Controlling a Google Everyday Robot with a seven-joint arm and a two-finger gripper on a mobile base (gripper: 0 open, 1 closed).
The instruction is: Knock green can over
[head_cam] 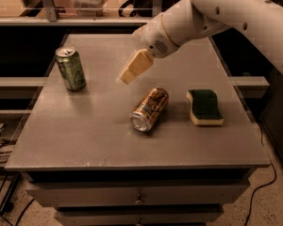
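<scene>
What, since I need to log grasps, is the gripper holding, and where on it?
Nothing. The gripper hangs over the table, apart from the upright green can and the patterned can lying on its side.

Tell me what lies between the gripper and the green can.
Only bare table, per the camera view. The gripper hangs over the table's middle; the green can stands upright, apart from it.

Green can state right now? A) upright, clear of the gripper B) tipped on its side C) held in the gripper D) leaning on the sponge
A: the green can stands upright on the left of the table, apart from the gripper, which hangs above the tabletop to the can's right.
</scene>
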